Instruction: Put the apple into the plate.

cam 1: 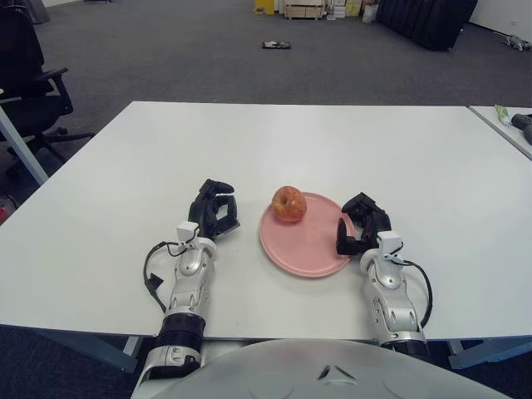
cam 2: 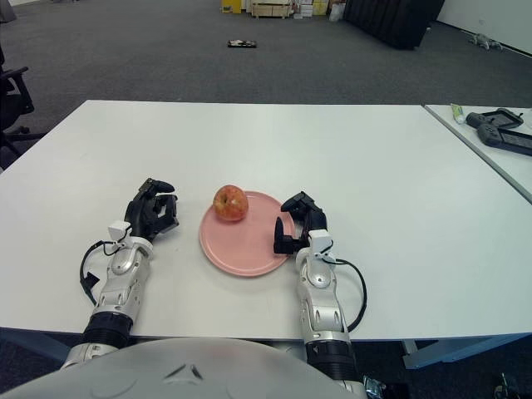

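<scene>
A red and yellow apple (cam 1: 289, 204) sits upright on the far left part of a pink plate (cam 1: 307, 245) on the white table (cam 1: 274, 141). My left hand (cam 1: 214, 208) shows just left of the plate, apart from the apple, its fingers relaxed and holding nothing. My right hand (cam 1: 359, 220) shows at the plate's right rim, fingers loosely curled and empty. The same scene shows in the right eye view, with the apple (cam 2: 230, 202) on the plate (cam 2: 245, 241) between the left hand (cam 2: 154, 210) and the right hand (cam 2: 297, 223).
A second table with dark devices (cam 2: 503, 133) stands at the right. A black office chair (cam 1: 29, 91) stands at the far left. The floor beyond is grey carpet with boxes (cam 1: 303, 8) far back.
</scene>
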{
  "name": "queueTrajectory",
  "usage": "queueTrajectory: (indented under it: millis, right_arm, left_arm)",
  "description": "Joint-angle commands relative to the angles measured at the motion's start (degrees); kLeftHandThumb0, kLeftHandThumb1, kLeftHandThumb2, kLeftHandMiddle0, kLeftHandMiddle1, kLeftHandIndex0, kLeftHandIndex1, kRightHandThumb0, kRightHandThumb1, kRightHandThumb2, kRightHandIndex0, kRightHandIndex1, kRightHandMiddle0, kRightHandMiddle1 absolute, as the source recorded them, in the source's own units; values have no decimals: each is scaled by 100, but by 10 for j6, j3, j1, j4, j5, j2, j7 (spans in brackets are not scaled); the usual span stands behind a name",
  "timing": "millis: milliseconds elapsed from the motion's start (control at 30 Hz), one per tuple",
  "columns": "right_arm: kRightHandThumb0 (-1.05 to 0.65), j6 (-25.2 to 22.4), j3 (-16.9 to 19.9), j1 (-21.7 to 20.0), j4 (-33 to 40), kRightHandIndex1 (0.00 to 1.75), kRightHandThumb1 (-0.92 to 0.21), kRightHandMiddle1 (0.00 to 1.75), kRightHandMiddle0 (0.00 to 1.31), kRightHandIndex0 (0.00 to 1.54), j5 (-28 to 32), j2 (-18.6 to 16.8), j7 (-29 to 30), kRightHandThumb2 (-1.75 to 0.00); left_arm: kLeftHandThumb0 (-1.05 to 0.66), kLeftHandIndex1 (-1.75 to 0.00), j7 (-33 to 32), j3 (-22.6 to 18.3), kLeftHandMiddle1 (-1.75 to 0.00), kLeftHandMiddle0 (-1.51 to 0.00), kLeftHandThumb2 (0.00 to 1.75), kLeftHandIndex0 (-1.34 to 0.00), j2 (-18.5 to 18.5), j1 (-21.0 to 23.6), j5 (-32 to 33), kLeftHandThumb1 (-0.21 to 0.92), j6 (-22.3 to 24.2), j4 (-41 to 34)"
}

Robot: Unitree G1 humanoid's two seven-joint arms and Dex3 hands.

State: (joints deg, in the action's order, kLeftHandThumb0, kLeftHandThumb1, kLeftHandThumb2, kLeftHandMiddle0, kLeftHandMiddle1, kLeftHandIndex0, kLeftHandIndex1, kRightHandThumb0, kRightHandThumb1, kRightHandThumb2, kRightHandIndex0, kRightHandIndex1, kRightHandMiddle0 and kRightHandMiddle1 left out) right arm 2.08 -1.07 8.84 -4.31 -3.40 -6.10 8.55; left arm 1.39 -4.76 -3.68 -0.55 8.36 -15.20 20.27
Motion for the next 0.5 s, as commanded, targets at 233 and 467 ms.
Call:
queueTrajectory:
  millis: [233, 467]
  right_arm:
    - [-1, -36, -5, 12, -17, 175, 9, 163, 73, 93, -6, -5, 9, -174]
    - [-1, -33, 0, 11, -20, 175, 4, 165, 68, 90, 1, -11, 18, -170]
  left_arm:
    - [-45, -175, -10, -5, -175, -131, 123, -55, -4, -22, -4, 40, 50, 10]
    - [-45, -175, -4, -5, -175, -128, 123, -55, -1, -20, -3, 40, 54, 9]
